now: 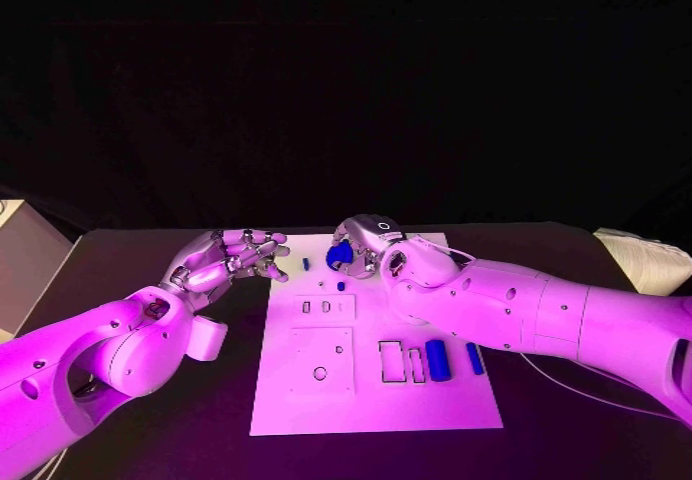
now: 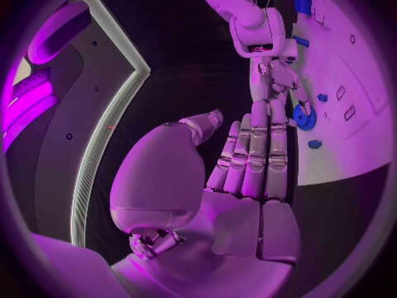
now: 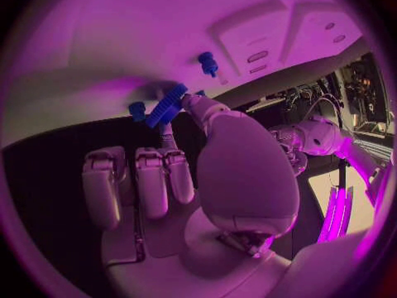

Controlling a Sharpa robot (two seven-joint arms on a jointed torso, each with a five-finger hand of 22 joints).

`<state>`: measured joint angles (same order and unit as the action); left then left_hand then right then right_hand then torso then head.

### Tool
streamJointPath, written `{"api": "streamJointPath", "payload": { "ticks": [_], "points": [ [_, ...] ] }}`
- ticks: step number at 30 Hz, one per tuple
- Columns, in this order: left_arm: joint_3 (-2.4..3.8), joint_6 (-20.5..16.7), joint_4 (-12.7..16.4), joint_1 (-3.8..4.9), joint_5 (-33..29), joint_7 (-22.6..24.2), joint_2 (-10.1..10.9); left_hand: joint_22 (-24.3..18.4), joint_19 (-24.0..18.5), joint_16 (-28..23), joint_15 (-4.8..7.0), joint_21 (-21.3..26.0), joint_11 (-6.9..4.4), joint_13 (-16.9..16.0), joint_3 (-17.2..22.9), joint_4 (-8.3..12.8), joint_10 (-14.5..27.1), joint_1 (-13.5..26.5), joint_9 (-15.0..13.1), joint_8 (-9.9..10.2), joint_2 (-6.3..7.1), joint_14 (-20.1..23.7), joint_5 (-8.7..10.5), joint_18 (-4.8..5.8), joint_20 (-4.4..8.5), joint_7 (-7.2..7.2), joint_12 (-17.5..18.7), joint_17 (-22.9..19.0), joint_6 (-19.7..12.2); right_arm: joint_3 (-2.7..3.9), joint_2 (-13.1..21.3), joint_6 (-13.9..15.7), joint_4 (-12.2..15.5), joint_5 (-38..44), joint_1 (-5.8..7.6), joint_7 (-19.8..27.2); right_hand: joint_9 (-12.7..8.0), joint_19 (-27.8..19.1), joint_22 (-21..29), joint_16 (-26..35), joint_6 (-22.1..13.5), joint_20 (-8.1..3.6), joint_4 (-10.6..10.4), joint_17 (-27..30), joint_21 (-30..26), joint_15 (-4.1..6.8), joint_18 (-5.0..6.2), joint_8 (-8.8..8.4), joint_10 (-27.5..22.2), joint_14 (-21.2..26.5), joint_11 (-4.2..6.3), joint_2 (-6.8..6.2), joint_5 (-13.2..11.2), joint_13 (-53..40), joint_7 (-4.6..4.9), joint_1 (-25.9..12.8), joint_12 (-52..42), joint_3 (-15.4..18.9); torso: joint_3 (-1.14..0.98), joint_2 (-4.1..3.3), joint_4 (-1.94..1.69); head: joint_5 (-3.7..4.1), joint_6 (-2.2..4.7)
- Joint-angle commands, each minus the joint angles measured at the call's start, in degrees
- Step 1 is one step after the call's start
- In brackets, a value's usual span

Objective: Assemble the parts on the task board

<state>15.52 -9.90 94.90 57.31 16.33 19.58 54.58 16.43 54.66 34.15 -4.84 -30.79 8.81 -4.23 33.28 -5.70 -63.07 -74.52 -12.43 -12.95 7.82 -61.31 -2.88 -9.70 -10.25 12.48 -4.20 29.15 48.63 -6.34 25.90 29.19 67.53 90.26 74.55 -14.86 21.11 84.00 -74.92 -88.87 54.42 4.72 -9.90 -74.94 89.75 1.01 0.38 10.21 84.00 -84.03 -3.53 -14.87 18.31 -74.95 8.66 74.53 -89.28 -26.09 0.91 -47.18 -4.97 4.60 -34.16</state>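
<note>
The white task board [image 1: 375,400] lay flat on the black surface [image 1: 144,420]. A blue gear [image 1: 339,257] was pinched in the right hand [image 1: 378,250] above the board's far edge. Two blue bars [image 1: 438,360] lay near its right side, and small blue pegs [image 1: 342,286] stood near the far end.

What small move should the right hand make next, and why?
Probably lower the blue gear onto the blue peg beside it. The right hand pinches the gear above the far end of the task board, close to small upright blue pegs, and it looks not yet seated. The left hand hovers by the board's edge, holding nothing.
</note>
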Motion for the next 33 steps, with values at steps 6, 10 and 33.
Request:
{"api": "streamJointPath", "payload": {
  "ticks": [6,10,33],
  "points": [
    [0.04,1.0,0.0,0.01,0.3,0.2,-0.1,0.5,-0.9,0.5,-0.06,-0.9,0.12,0.0,0.1,0.5,0.6,-0.7,-0.1,0.4,-0.15,0.6,-0.16,-0.47,-0.11,0.28,0.3,0.2,-0.2,-0.28,0.4,-1.9,-0.7,-0.8,-0.4,-0.3,-0.7,6.0,-15.1,-0.1,-2.6,1.23,-1.6,-11.7,0.2,-1.25,-0.38,-1.96,4.1,-5.2,-1.12,0.7,-0.1,-13.3,0.84,-2.8,1.2,1.7,-0.06,-0.01,-0.07,0.1,0.07],
    [0.04,0.9,-0.1,0.01,0.3,0.1,-0.1,0.5,-0.9,0.5,-0.06,-0.9,0.12,0.0,0.1,0.5,0.6,-0.7,-0.1,0.4,-0.15,0.6,-0.16,-0.47,-0.11,0.28,0.3,0.2,-0.2,-0.28,0.7,-2.0,-0.8,-1.1,-0.4,-0.2,-0.7,6.0,-15.1,-0.1,-2.6,1.35,-2.2,-11.8,0.2,-1.32,-0.38,-2.08,4.1,-5.2,-1.17,0.97,0.0,-13.3,0.88,-3.6,1.2,2.2,-0.05,-0.03,-0.01,0.1,0.03],
    [0.04,1.0,-0.4,0.0,0.3,0.0,-0.2,0.6,-1.0,0.6,-0.07,-1.1,0.14,0.0,0.1,0.5,0.7,-0.7,-0.1,0.5,-0.17,0.7,-0.16,-0.47,-0.12,0.32,0.3,0.2,-0.2,-0.28,2.7,2.1,1.0,-2.8,-0.85,2.6,-0.7,6.0,-15.1,-0.2,-2.4,1.4,-2.7,-12.2,0.2,-1.33,-0.38,-2.06,4.3,-5.3,-1.15,0.83,0.1,-13.5,0.83,-4.3,1.0,2.9,-0.02,-0.05,-0.02,0.26,-0.04]
  ]
}}
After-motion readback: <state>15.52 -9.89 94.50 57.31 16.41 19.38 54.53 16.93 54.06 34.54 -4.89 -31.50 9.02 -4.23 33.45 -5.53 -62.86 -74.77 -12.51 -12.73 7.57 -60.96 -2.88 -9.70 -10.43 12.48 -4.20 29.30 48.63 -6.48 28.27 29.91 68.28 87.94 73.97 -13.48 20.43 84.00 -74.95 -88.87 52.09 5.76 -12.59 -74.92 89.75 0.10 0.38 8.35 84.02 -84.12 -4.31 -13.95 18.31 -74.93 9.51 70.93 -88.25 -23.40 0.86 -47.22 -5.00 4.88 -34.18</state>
